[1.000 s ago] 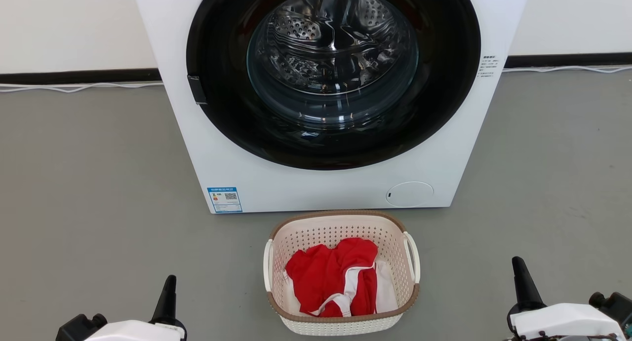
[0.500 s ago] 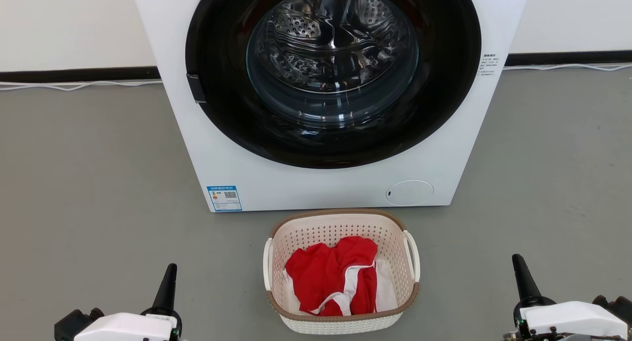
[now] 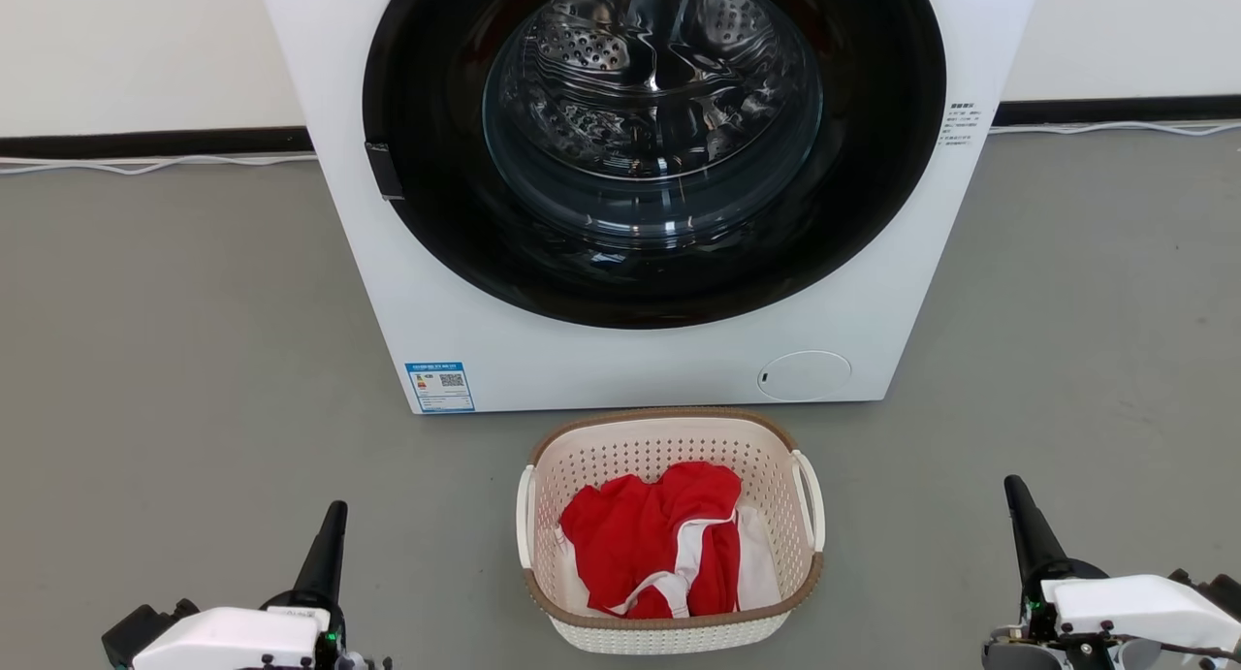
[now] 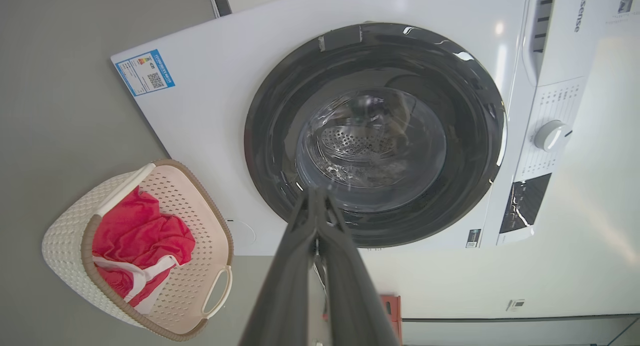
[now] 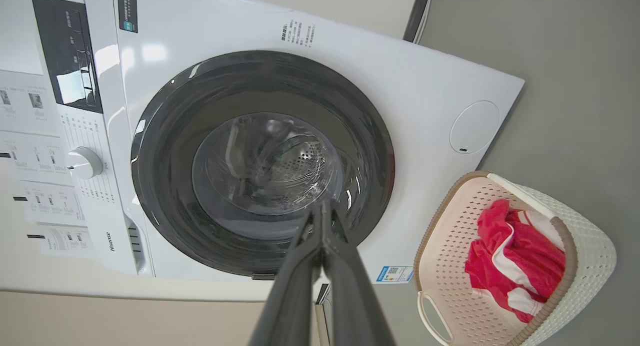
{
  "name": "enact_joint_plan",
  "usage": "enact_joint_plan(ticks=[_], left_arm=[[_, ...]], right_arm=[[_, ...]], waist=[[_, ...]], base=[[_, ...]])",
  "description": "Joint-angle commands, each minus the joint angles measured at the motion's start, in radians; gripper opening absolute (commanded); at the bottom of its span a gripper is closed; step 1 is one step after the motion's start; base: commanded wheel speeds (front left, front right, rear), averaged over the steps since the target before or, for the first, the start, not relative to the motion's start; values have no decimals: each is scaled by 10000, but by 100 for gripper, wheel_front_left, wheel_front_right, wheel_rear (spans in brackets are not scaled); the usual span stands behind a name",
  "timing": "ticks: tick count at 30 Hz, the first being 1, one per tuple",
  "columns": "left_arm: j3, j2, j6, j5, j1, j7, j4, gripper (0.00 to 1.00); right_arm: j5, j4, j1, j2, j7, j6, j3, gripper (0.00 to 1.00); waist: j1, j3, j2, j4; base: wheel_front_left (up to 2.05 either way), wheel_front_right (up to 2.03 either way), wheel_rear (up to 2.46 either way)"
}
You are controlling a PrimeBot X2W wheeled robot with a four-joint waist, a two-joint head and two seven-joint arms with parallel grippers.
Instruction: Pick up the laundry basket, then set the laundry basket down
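Laundry basket (image 3: 669,636) on floor (image 3: 145,360) before washer (image 3: 601,365), seemingly untouched — left claw (image 3: 334,515), right claw (image 3: 1016,491) both pinched closed, flanking, well apart.

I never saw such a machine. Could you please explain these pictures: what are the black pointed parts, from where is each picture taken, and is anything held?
This is a wheeled robot with two arms. One picture comes from a camera on its head, looking down: the black points are its left hand and right hand, each two long fingers pressed together, holding nothing. The other two come from cameras on the wrists, looking along those fingers, so the room appears tilted. On the grey floor stands a white washing machine; before it sits the laundry basket, with red and white clothes inside.
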Motion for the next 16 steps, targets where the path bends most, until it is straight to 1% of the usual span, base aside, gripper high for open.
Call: enact_joint_plan(ticks=[1, 16], left_arm=[[287, 110, -110, -347, -597, 102, -379, 0], [378, 112, -215, -1752, -693, 513, -655, 0]], right_arm=[[436, -331, -463, -102, 145, 61, 163, 0], [2253, -549, -566, -108, 550, 69, 148, 0]], waist=[[0, 6, -1, -1], [-1, 53, -1, -6]], base=[[0, 0, 0], [0, 0, 0]])
